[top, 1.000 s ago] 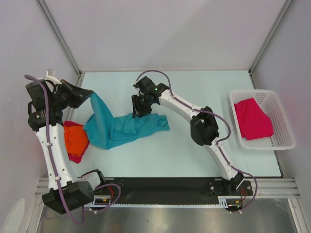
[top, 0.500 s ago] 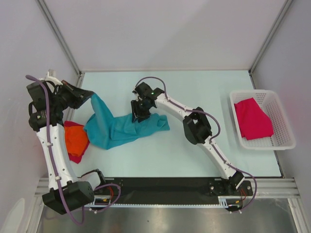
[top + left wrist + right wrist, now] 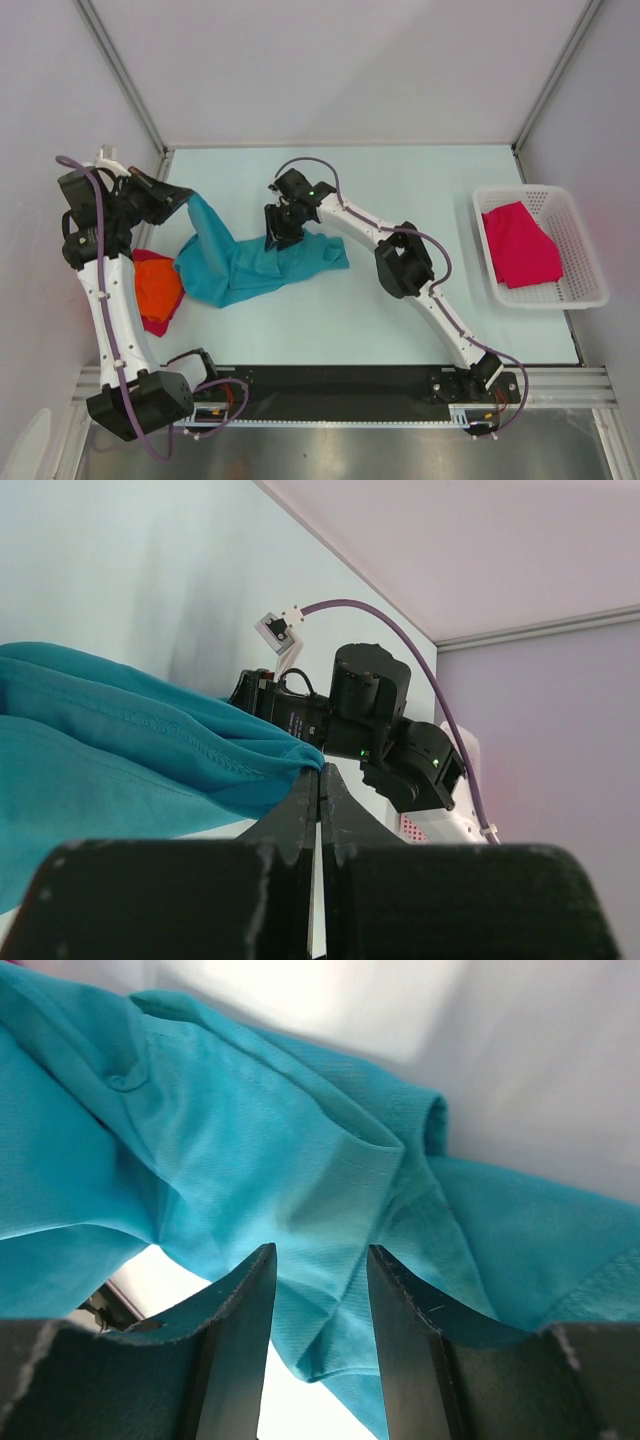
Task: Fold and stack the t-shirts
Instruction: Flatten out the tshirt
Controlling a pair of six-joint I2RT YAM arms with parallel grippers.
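My left gripper [image 3: 320, 776] is clenched on the teal t-shirt's [image 3: 240, 266] hem. My right gripper [image 3: 320, 1265] is parted over its unfolded middle, probably gripping nothing. The orange t-shirt [image 3: 158, 283] lies stacked below my left, and the magenta t-shirt [image 3: 520, 245] waits far right.

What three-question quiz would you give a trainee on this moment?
1. True or false: the left claw is shut on the teal t-shirt.
2. Fill in: the right claw stands ___ just above the teal t-shirt.
3. Where does the magenta t-shirt lie? A in the white basket; B in the right claw; C in the left claw.
Key: 1 true; 2 open; 3 A.
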